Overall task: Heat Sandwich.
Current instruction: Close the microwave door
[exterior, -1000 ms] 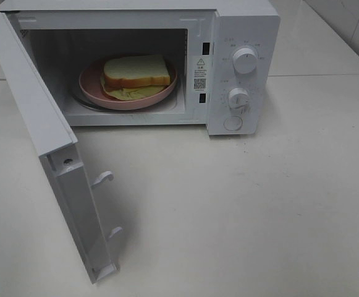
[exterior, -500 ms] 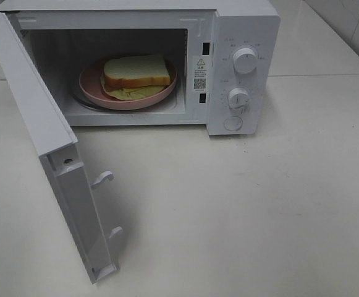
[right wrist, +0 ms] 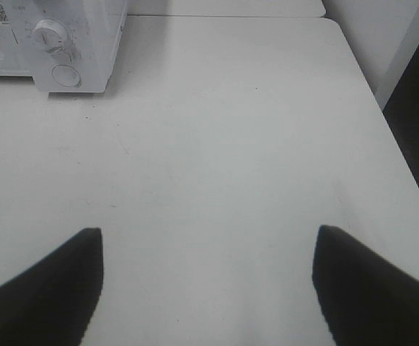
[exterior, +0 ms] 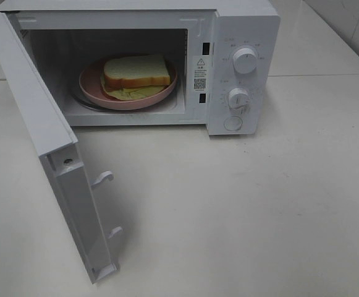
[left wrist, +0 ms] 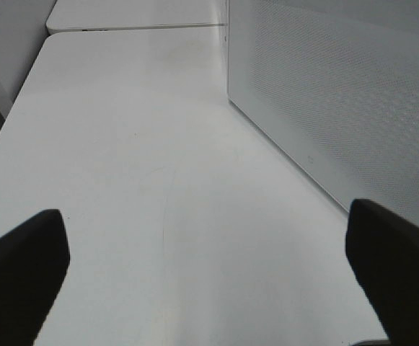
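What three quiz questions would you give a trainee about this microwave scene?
1. True or false: the microwave has its door swung open.
2. Where is the sandwich? A: on top of the microwave. B: on the pink plate inside the microwave. C: held in a gripper.
3. Fill in the blank: the left gripper and the right gripper both have their jaws ____ with nothing between them.

Key: 1 true; 2 B; 3 open.
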Controlling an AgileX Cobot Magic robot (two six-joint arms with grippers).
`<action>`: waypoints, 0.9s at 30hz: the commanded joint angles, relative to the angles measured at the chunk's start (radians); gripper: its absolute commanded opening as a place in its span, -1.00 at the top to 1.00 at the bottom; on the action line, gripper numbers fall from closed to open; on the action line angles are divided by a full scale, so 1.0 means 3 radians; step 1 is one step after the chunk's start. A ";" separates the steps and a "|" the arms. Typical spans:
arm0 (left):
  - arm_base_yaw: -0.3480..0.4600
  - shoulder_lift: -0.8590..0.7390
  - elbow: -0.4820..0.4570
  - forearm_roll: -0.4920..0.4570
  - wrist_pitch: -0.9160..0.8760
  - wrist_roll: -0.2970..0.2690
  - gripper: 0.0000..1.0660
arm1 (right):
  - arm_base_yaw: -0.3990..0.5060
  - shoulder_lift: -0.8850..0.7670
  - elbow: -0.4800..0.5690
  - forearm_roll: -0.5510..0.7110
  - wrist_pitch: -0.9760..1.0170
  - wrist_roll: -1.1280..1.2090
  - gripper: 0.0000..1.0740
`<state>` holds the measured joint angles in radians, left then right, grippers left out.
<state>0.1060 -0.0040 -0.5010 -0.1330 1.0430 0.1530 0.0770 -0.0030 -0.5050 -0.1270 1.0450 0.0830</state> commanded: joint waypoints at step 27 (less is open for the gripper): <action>-0.0017 -0.0077 0.0007 -0.0020 -0.0033 -0.0023 -0.90 | -0.0027 -0.0093 0.0003 0.0010 -0.0023 -0.0030 -0.42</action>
<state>0.1060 -0.0040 -0.5010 -0.1330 1.0430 0.1530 0.0770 -0.0030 -0.5050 -0.1270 1.0450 0.0830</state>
